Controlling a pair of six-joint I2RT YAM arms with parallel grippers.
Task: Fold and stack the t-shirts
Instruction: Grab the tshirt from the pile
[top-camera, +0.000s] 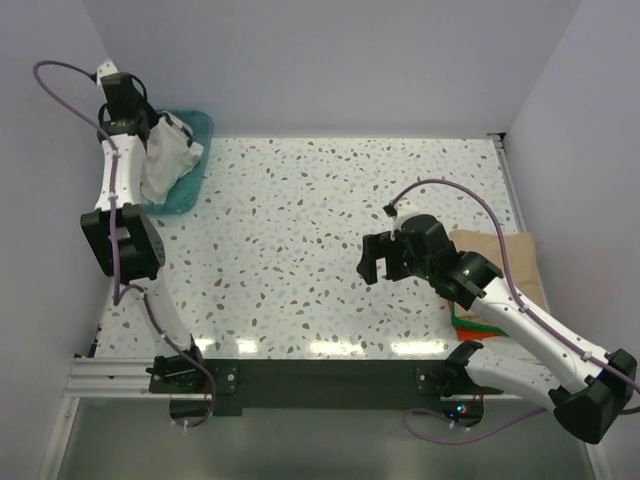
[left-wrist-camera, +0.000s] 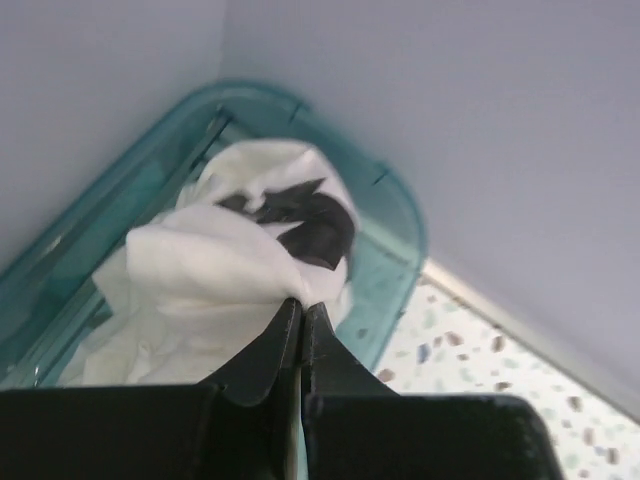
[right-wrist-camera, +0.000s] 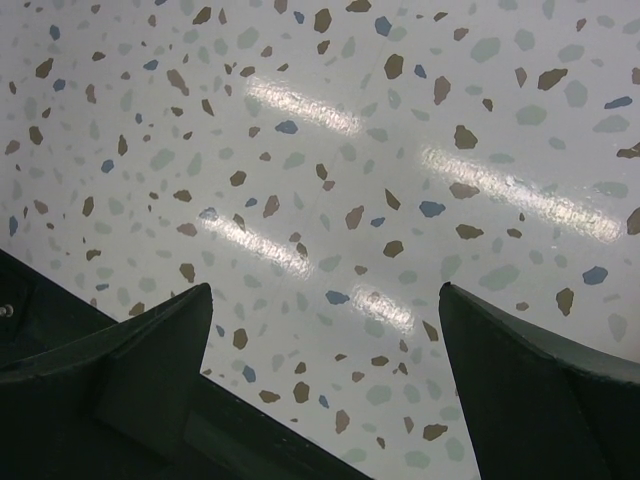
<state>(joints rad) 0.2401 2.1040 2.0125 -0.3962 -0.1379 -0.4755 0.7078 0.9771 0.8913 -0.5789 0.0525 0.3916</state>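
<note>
Off-white t-shirt (left-wrist-camera: 200, 270) lies crumpled inside the teal tub (left-wrist-camera: 395, 200), at the upper left of the top view, close to the wall. My left end effector (left-wrist-camera: 302, 305) is closed on a small fold of this cloth, near a dark patch (left-wrist-camera: 315, 225) on it. The right end effector (top-camera: 372, 262) is open and grips nothing; it hangs above the bare speckled surface (right-wrist-camera: 330, 130), well apart from the tub. At the right edge of the top view I see the tan t-shirt (top-camera: 505, 255) with a little of the orange-red one (top-camera: 465, 327) beside it, both partly hidden under the right arm.

My worries are these. The pinch seems to take only a thin edge of cloth, so in my judgement the shirt may slip out when I lift it, because the rest of its weight pulls down. The cloth also sits inside the tub rim, so it could catch there and drag or tip the light tub. The shirt is bunched, so it will probably arrive as a lump, and spreading it flat will need the second arm, which is far away. I cannot tell if another shirt lies underneath and would be pulled too.
</note>
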